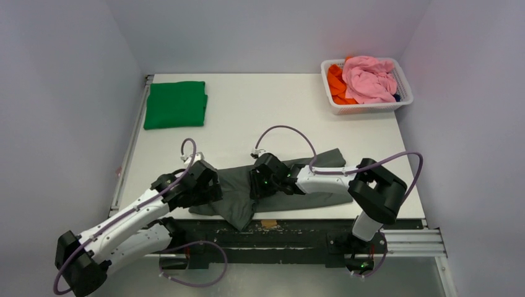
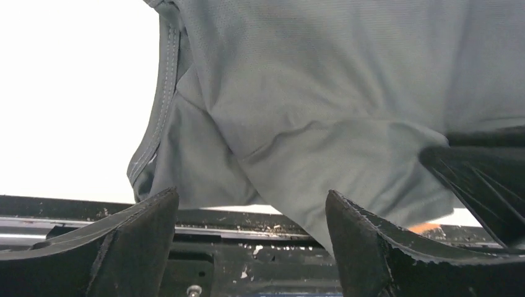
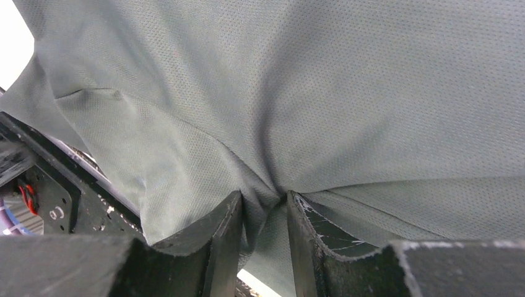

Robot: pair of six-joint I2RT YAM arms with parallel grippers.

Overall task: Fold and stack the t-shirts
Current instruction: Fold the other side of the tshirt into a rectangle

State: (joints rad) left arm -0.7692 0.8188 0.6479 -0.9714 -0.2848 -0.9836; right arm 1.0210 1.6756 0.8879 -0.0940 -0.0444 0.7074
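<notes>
The worktop [image 1: 260, 111] carries both shirts; the charcoal-grey t-shirt [image 1: 238, 201] lies crumpled along the near edge, partly overhanging it, not yet folded; the green t-shirt [image 1: 176, 104] sits folded at the far left, probably as the stack base; the right gripper [image 3: 263, 204] pinches a grey fold, probably for spreading; the left gripper [image 2: 251, 198] is spread, holding nothing, at the cloth's left end.

The grey shirt [image 1: 236, 197] lies rumpled and half spread across the lower middle of the top view. It slants up toward the right, and one pointed flap hangs past the near edge of the table [image 1: 260, 111]. Its fine-mesh cloth puckers where the right gripper [image 3: 263, 201] pinches a fold. The green shirt [image 1: 176, 104] lies folded in a flat, neat rectangle at the upper left, well apart from the grey one.
</notes>
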